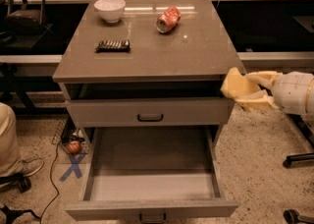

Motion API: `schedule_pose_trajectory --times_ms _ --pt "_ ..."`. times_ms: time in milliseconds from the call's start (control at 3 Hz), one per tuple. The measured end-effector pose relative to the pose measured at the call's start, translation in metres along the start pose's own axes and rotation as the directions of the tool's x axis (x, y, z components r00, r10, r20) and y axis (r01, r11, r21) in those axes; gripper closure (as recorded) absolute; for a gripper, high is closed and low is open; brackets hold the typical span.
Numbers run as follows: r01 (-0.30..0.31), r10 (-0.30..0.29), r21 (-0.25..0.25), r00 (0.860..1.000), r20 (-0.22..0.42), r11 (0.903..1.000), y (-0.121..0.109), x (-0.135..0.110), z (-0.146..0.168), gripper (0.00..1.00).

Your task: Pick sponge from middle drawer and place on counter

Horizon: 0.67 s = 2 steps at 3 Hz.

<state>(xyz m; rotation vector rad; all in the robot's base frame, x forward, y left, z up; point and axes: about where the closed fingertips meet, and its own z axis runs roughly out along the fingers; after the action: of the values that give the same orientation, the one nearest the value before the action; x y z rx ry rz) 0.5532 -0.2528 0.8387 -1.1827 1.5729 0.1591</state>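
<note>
My gripper [248,90] comes in from the right and is shut on the pale-yellow sponge [235,84]. It holds the sponge in the air just off the right edge of the counter [196,53], at about the height of the counter top. The middle drawer [149,166] is pulled wide open below, and its grey floor holds nothing. The sponge is curled between the cream fingers [262,78].
On the counter stand a white bowl [109,9], a crushed red can [168,19] and a dark snack bar [113,45]. A shallower drawer front with a black handle [150,117] sits above the open drawer. A person's leg [12,144] is at the left. Chair wheels [294,215] are at the right.
</note>
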Motion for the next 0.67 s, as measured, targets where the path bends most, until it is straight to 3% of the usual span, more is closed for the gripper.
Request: schedule_pose_trajectory --times_ms 333,667 --pt "0.040 -0.041 0.037 0.998 0.052 0.9985 -0.057 -0.069 0.022 1.00" --pt "0.048 -0.050 0.038 0.997 0.052 0.9981 -0.083 -0.111 0.051 1.00"
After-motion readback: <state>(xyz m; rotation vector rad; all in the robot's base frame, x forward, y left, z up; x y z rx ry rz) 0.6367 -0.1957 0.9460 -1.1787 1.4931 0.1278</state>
